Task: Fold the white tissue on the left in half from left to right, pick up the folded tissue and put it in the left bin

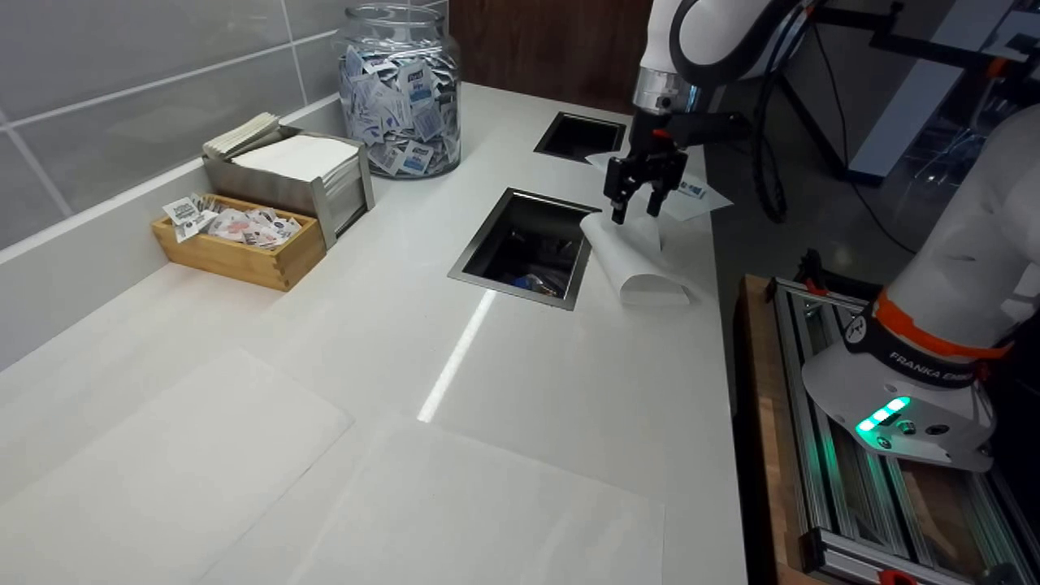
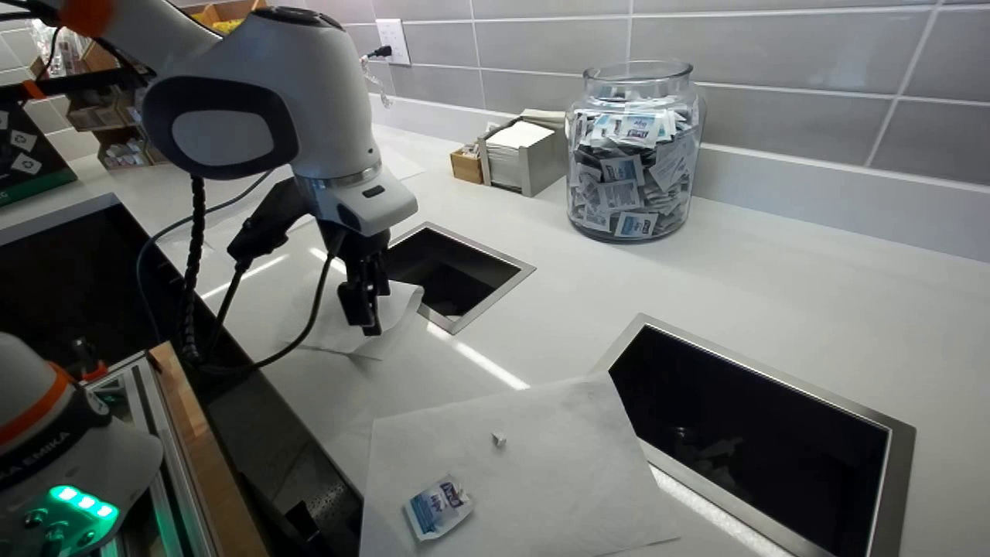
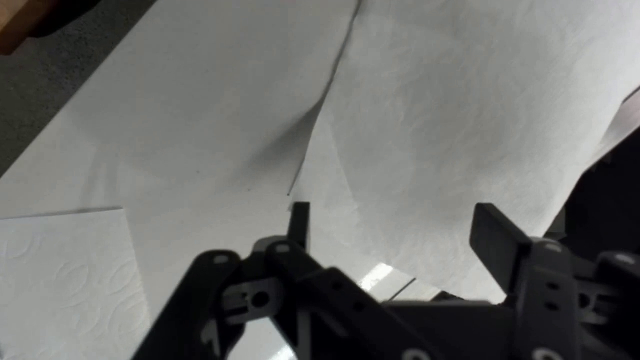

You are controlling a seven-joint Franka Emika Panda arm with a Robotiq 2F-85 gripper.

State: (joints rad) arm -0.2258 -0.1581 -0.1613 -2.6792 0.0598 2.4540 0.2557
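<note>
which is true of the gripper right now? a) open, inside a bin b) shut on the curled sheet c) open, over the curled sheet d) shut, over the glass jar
c: in the wrist view the gripper has its jaws wide apart, and in an exterior view it is over the curled sheet.

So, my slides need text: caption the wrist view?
Black two-fingered gripper open over a curled white paper tissue on the smooth white counter.

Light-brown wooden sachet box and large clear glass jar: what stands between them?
A grey metal holder with white paper napkins stands between the wooden box and the glass jar; both exterior views show this.
</note>
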